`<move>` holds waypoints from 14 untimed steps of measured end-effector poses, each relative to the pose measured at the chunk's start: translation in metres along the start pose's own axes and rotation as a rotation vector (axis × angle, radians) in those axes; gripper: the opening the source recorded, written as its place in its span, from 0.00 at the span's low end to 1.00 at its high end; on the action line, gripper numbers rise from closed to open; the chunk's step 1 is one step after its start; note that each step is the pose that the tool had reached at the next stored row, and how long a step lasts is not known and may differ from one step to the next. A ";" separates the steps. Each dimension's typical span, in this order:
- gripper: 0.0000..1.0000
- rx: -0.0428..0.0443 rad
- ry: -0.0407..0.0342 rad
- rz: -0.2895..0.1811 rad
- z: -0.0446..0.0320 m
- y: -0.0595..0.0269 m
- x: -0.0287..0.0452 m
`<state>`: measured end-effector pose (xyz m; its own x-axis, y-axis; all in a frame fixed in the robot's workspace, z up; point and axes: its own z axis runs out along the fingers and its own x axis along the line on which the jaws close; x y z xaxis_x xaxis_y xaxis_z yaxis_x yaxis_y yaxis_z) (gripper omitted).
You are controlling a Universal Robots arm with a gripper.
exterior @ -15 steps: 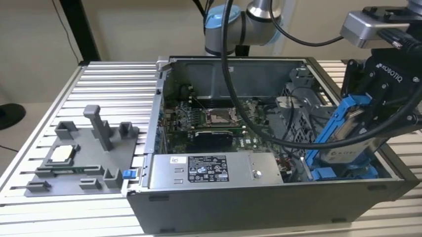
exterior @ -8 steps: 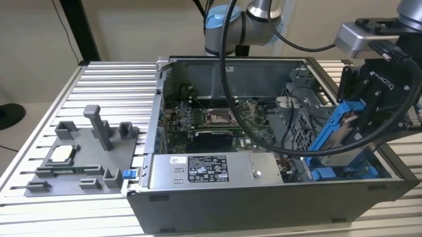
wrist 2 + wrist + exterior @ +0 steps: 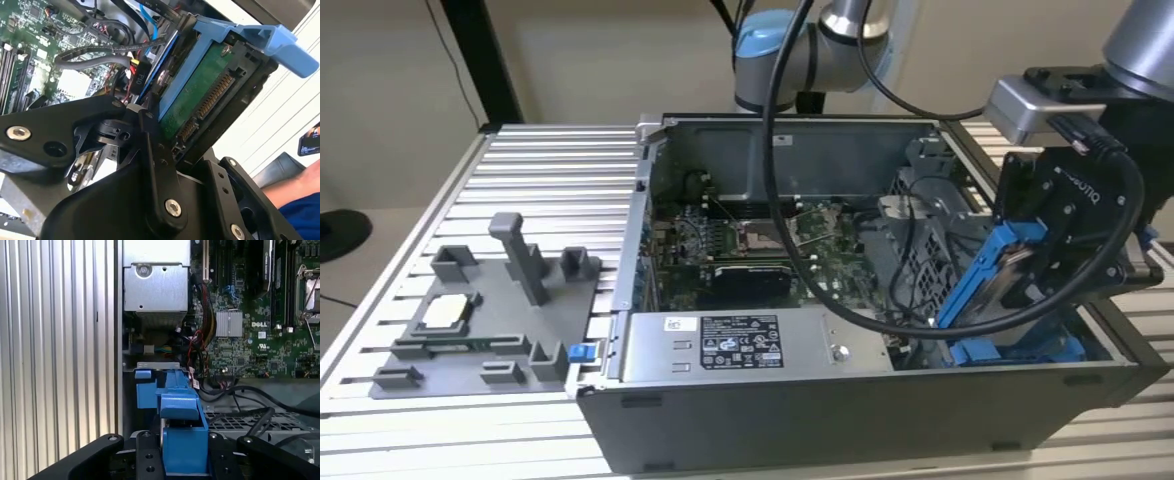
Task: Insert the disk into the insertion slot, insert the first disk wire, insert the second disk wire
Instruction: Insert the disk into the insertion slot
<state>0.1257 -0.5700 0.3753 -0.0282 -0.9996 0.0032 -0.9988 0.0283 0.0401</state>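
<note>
Open case [image 3: 854, 415] on slatted table [image 3: 547, 170]. Gripper [image 3: 1034, 275] at the exterior view's right, clamped on disk [image 3: 991, 268]. Disk tilted steeply, lower end just above blue-railed slot [image 3: 1021, 350] in the case's right end. Labelled power supply [image 3: 734, 345] along the front wall; motherboard [image 3: 761, 235] behind it. Grey fixture [image 3: 480, 320] on table, left of case.

We make out print on the power supply's [image 3: 854, 350] white label [image 3: 738, 343], on the motherboard [image 3: 250, 340], on a black plug [image 3: 139, 78] and on the gripper [image 3: 1034, 280], and read off DELL on the motherboard and ROBOTIQ on the gripper.
</note>
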 end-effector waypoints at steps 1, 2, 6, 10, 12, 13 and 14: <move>0.00 -0.0003 0.0000 0.000 0.0019 -0.0001 0.0000; 0.00 -0.0007 0.0000 0.000 0.0038 -0.0002 0.0000; 0.00 -0.0010 0.0003 0.000 0.0097 -0.0004 -0.0002; 1.00 -0.0016 0.0001 0.000 0.0098 -0.0005 -0.0002; 1.00 -0.0019 0.0000 0.000 0.0095 -0.0004 -0.0001; 1.00 -0.0024 -0.0003 0.000 0.0078 -0.0003 -0.0001; 1.00 -0.0026 0.0001 0.000 0.0051 -0.0002 -0.0001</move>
<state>0.1257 -0.5699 0.3702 -0.0282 -0.9996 0.0034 -0.9987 0.0283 0.0428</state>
